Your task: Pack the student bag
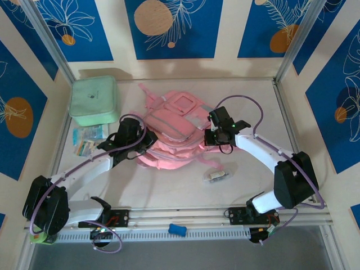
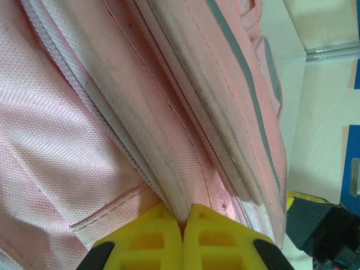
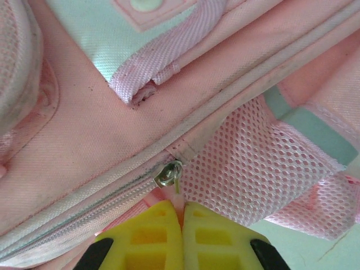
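Left end effector (image 2: 183,225) has its yellow fingertips pressed together on a raised fold of the bag (image 1: 174,121), nipping the pink cloth just beside a line of white zip tape. In the top view it sits at the bag's left edge, its arm reaching in from the near left corner. The right end effector (image 3: 183,216) is likewise closed. Its yellow tips meet on the thin tab of a metal zip pull (image 3: 168,174), which sits at the end of a pale zip line where a pink mesh pocket (image 3: 253,169) begins. From above, this end effector is at the bag's right side, opposite the left one, so the bag lies between the two. The bag rests flat in the middle of the worktop (image 1: 169,194), towards the back, with its pale grey-white panels and stacked front pockets facing up. A mint green case (image 1: 94,100) stands at the back left, apart from the bag. Some small flat packets (image 1: 90,140) lie in front of the case, close to the left arm. A small clear wrapper (image 1: 216,175) lies on the worktop just in front of the bag's right part, and a little blue object (image 1: 178,229) sits on the rail at the near edge — what it is cannot be made out.
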`<action>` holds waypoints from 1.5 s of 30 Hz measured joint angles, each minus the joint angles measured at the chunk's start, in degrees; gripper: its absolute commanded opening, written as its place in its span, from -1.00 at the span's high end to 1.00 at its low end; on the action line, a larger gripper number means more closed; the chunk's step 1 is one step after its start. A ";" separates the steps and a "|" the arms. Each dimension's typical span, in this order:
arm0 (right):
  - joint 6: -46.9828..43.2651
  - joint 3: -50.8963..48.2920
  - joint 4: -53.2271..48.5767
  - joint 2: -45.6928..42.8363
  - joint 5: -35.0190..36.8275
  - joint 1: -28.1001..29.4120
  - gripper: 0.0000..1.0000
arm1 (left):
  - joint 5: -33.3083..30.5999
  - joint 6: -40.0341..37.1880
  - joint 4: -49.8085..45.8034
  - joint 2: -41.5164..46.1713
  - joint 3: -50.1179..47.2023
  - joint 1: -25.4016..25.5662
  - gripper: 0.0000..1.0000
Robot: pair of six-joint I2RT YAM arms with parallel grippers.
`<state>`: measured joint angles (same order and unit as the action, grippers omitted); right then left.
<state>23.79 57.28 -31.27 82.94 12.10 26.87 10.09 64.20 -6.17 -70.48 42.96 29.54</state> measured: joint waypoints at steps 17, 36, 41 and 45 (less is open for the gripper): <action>12.48 -2.99 3.89 -5.27 -22.97 -3.65 -0.16 | -9.05 -6.75 -7.85 10.38 -1.07 8.50 0.25; 15.41 12.74 5.57 14.60 -27.12 -3.28 0.10 | -29.55 -8.46 -12.55 -8.76 13.31 26.91 -0.74; 15.06 13.22 5.60 16.59 -27.17 -3.28 0.48 | -32.59 -7.61 -13.18 -11.06 13.35 26.91 -0.84; 14.93 13.22 6.27 17.03 -28.00 -3.32 0.98 | -34.07 -7.63 -12.44 -12.68 13.35 26.27 -0.92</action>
<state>38.72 70.50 -24.99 99.96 -15.90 23.55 -23.99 56.58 -18.61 -83.15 56.31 55.81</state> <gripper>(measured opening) 0.089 0.953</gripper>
